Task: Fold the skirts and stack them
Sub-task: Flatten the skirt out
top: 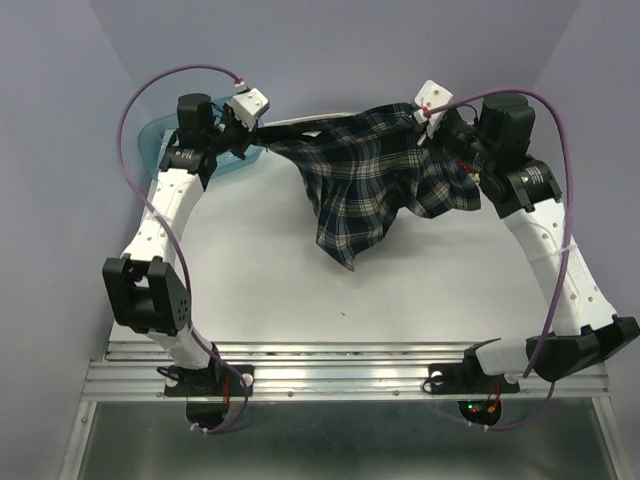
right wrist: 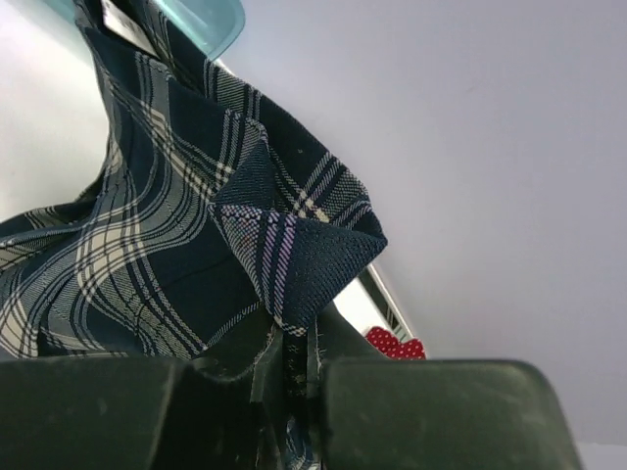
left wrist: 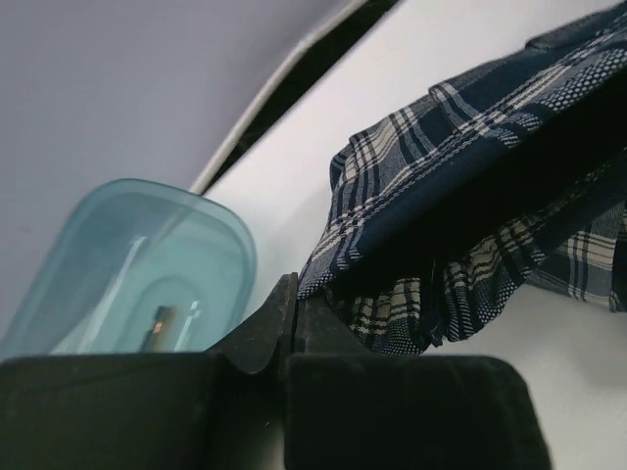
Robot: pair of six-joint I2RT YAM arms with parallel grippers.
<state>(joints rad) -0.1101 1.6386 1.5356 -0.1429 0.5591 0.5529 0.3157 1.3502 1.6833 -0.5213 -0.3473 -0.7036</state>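
Note:
The plaid skirt (top: pixel 365 180) hangs stretched between both grippers above the far part of the white table, its lower edge drooping to the tabletop. My left gripper (top: pixel 252 128) is shut on the skirt's left corner; in the left wrist view the plaid skirt (left wrist: pixel 470 196) runs out from the closed gripper (left wrist: pixel 294 294). My right gripper (top: pixel 440 125) is shut on the skirt's right corner; the right wrist view shows the plaid skirt (right wrist: pixel 196 235) pinched in the gripper (right wrist: pixel 294 343). A bit of the red dotted skirt (right wrist: pixel 392 345) shows behind the right fingers. The yellowish skirt is mostly out of view.
A translucent teal tub (top: pixel 165 140) stands at the far left corner behind the left gripper, also in the left wrist view (left wrist: pixel 127 264). Lilac walls close in the far and side edges. A metal rail (top: pixel 340 365) runs along the near edge.

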